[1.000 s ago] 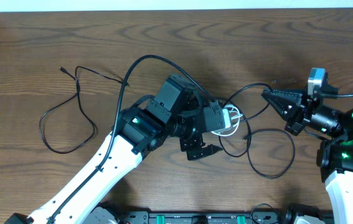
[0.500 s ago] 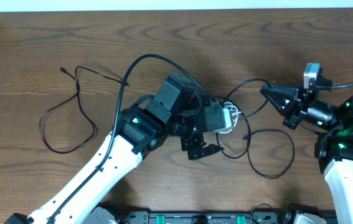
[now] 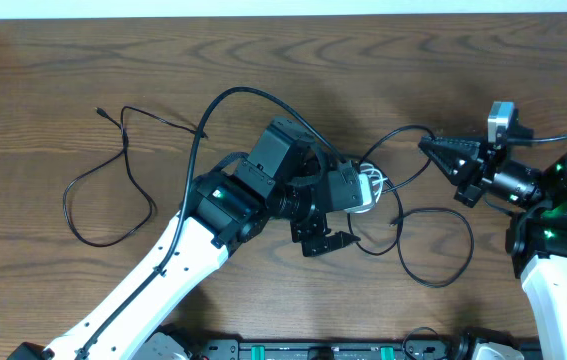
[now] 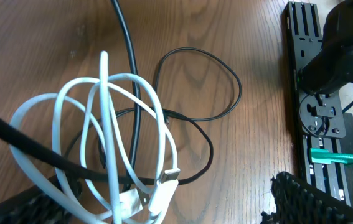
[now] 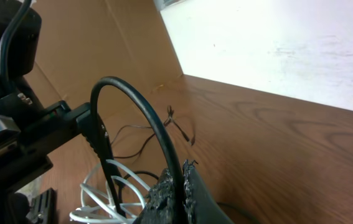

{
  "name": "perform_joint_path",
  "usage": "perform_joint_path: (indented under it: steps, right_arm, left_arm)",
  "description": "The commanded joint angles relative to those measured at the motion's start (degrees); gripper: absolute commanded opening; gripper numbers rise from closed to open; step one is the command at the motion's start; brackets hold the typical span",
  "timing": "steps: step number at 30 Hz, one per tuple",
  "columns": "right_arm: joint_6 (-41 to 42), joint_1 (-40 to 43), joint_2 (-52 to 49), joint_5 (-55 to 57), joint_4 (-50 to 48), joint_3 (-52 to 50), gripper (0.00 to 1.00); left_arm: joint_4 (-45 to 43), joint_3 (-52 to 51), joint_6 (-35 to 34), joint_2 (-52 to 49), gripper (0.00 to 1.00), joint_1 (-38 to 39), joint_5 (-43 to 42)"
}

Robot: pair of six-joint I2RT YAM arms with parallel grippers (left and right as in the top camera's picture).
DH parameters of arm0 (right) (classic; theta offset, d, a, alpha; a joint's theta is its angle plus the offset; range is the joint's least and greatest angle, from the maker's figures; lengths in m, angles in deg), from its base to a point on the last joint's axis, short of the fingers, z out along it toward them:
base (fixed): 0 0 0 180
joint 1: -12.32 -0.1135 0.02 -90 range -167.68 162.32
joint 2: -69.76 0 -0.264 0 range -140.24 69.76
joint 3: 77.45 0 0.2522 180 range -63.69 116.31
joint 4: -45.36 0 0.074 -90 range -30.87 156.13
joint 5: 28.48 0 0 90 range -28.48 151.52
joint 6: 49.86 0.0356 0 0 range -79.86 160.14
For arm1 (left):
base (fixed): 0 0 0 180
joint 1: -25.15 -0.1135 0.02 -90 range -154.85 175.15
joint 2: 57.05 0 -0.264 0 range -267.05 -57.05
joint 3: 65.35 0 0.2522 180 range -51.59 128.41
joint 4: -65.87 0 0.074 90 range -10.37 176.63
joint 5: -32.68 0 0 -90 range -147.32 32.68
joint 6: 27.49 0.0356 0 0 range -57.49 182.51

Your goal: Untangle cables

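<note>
My right gripper (image 3: 431,150), pinched shut on a black cable (image 5: 126,83), holds it raised right of centre, probably so my left gripper (image 3: 341,212), jaws wide apart, can reach the white cable (image 4: 104,124) tangled below.

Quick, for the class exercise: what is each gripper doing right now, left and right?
Left gripper: open, jaws either side of the white cable, not gripping it.
Right gripper: shut on a black cable.

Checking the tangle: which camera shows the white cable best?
Left wrist: the white cable fills much of the frame's left half, loops tangled with a black cable. Overhead shows a small white patch; right wrist, loops at the bottom edge.
</note>
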State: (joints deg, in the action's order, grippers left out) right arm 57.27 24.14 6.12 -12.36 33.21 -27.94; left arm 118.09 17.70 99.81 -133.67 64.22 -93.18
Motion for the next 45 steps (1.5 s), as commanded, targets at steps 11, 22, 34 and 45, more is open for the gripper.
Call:
perform_joint_path:
  steps: [11,22,34,45]
  right_arm:
    - [-1.11,0.37,-0.02,0.22,0.04,0.52,0.01]
    - [-1.11,0.37,-0.02,0.22,0.04,0.52,0.01]
    - [-1.11,0.37,-0.02,0.2,0.04,0.52,0.01]
    - [-1.42,0.37,-0.04,0.24,0.81,0.52,0.01]
  left_arm:
    - [0.98,1.42,-0.39,0.11,0.91,-0.2,-0.55]
    - [0.9,1.42,-0.46,0.09,0.25,-0.26,1.2]
    - [0.85,1.42,-0.46,0.09,0.08,-0.26,2.99]
    - [-0.79,1.44,-14.84,0.28,0.08,-0.26,30.56]
